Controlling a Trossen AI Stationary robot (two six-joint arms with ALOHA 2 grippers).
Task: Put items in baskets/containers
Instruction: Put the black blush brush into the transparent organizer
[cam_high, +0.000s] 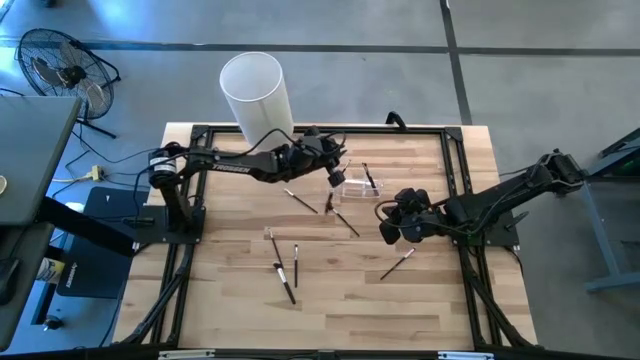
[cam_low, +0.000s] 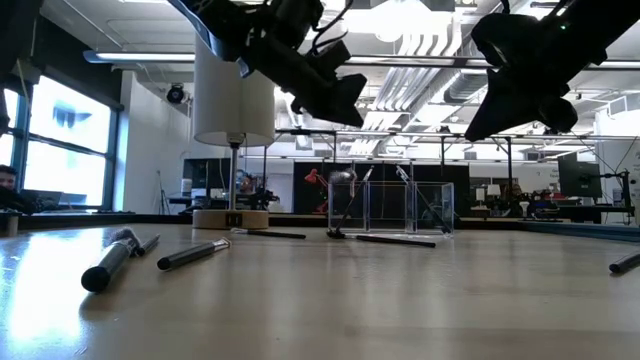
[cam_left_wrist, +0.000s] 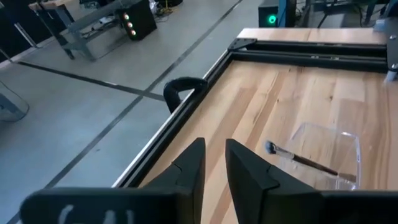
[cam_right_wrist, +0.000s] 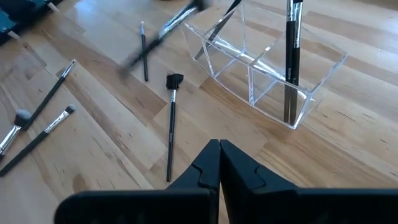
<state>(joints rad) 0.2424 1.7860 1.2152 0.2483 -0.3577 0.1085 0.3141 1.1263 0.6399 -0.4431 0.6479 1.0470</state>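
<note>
The clear holder (cam_high: 357, 186) stands far of the table's middle. Two brushes stand upright in it and another (cam_low: 350, 205) leans against its left end. Several more brushes lie flat on the wood: near the holder (cam_high: 345, 222), (cam_high: 300, 198), toward the near left (cam_high: 285, 272), and one on the right (cam_high: 397, 263). A blurred stick (cam_right_wrist: 158, 34) shows beside the holder; whether it rests on anything is unclear. My left gripper (cam_left_wrist: 214, 163) hangs above the holder's left end, open by a narrow gap and empty. My right gripper (cam_right_wrist: 219, 158) hovers right of and nearer than the holder, shut and empty.
A tall white cylinder (cam_high: 255, 92) on a wooden base (cam_low: 230, 217) stands at the far left, behind my left arm. Black frame rails (cam_high: 455, 180) border the table, with a black clamp (cam_left_wrist: 183, 87) on the far rail. Bare wood (cam_high: 400, 310) spreads along the near side.
</note>
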